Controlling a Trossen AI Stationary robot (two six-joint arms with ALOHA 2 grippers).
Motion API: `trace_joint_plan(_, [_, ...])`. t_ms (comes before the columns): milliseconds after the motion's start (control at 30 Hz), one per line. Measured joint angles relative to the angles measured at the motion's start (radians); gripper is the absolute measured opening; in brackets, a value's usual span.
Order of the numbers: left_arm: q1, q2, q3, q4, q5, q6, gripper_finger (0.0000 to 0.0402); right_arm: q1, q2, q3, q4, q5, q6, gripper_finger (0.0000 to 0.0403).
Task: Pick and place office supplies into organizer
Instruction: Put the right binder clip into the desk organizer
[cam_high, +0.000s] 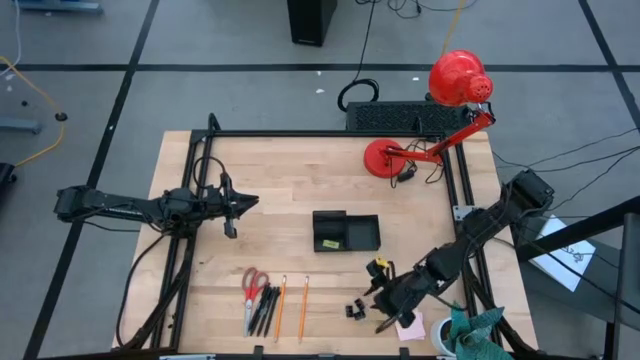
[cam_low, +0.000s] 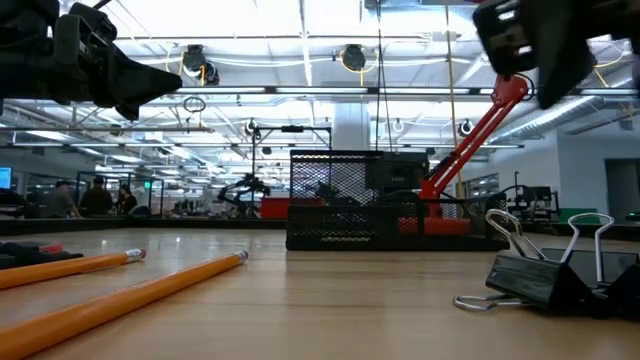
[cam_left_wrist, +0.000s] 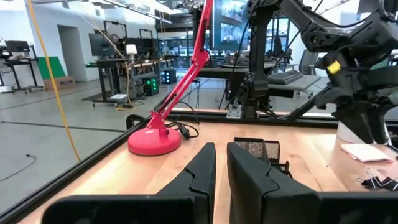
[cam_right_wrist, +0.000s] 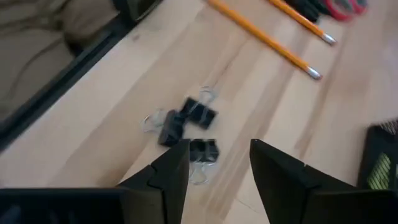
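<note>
The black organizer (cam_high: 345, 232) stands mid-table with a small yellow piece (cam_high: 330, 243) inside. Near the front edge lie red-handled scissors (cam_high: 253, 281), black pens (cam_high: 263, 306) and two orange pencils (cam_high: 282, 305). Black binder clips (cam_right_wrist: 186, 119) lie on the wood right of the pencils, and a pink sticky-note pad (cam_high: 410, 327) lies near the front right. My right gripper (cam_right_wrist: 217, 152) hovers open above the clips, slanting down, with nothing between its fingers. My left gripper (cam_left_wrist: 221, 149) waits shut at the table's left, held level and clear of everything.
A red desk lamp with a round base (cam_high: 388, 158) stands at the far right. A teal cloth (cam_high: 475, 330) sits off the front right corner. A black frame rail (cam_high: 330, 134) borders the tabletop. Bare wood lies between the organizer and the pencils.
</note>
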Motion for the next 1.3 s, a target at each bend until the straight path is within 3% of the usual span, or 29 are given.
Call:
trace_joint_plan(167, [0.0,0.0,0.0,-0.004,0.0,0.0,0.0047,0.035,0.011,-0.062,0.009,0.079,-0.169,0.0158])
trace_joint_plan(300, [0.0,0.0,0.0,-0.022,0.0,0.007,0.0047,0.032,0.009,-0.088,0.107,0.155,-0.12,0.0153])
trace_joint_plan(367, [0.0,0.0,0.0,-0.024,0.0,0.011,0.0047,0.02,0.009,-0.088,0.152,0.139,-0.08,0.015])
trace_joint_plan(467, [0.0,0.0,0.0,-0.024,0.0,0.01,0.0047,-0.008,0.008,-0.088,0.174,0.029,0.034,0.0144])
trace_joint_plan(667, [0.0,0.0,0.0,-0.023,0.0,0.002,0.0047,-0.048,0.008,-0.097,0.164,-0.107,0.418,0.0131])
trace_joint_plan(900, [0.0,0.0,0.0,-0.023,0.0,0.001,0.0047,-0.049,0.008,-0.12,0.16,-0.127,0.703,0.0127])
trace_joint_plan(1300, [0.0,0.0,0.0,-0.021,0.0,0.061,0.0047,-0.075,0.008,-0.122,0.162,-0.079,0.991,0.0128])
